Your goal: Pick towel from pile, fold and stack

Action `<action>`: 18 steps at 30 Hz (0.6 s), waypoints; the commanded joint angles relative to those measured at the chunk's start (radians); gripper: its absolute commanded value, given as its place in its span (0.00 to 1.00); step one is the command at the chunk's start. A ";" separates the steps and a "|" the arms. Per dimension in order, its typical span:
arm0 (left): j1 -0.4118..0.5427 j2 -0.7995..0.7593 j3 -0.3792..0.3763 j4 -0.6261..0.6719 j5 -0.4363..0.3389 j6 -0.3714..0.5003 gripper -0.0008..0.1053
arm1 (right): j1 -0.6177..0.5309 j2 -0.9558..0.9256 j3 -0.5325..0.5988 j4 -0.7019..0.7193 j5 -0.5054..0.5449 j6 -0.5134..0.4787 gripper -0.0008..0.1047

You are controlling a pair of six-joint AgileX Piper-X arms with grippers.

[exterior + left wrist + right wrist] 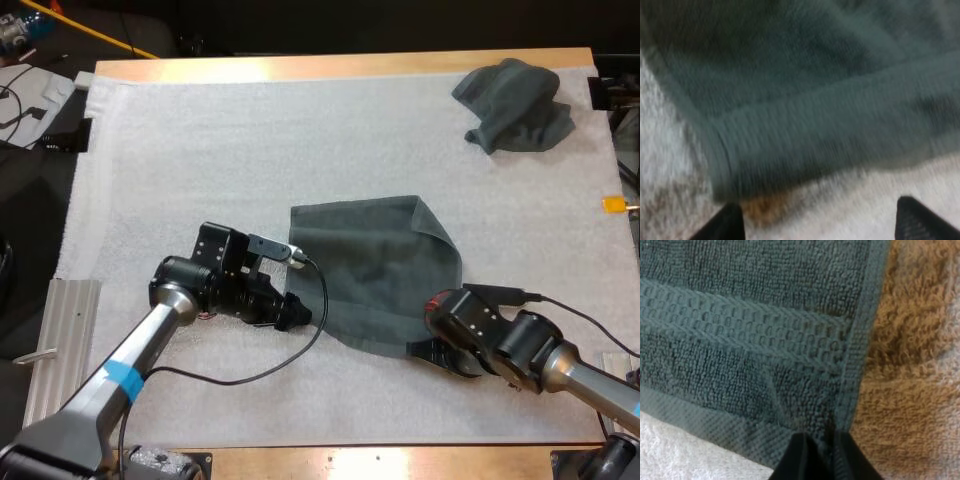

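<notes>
left gripper (298, 312) spread, right gripper (425, 350) pinching towel (380, 270)

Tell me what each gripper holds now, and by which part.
The right gripper pinches the spread towel at its near corner hem. The left gripper is open just short of that towel's edge, holding nothing.

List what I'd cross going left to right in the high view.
The left claw, open → flat towel → right claw, shut on that towel's near right corner → crumpled towel, farther back.
</notes>
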 commanded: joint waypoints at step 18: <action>0.002 0.184 -0.002 -0.135 0.006 -0.025 0.58 | 0.001 -0.007 -0.001 0.011 0.009 0.002 0.01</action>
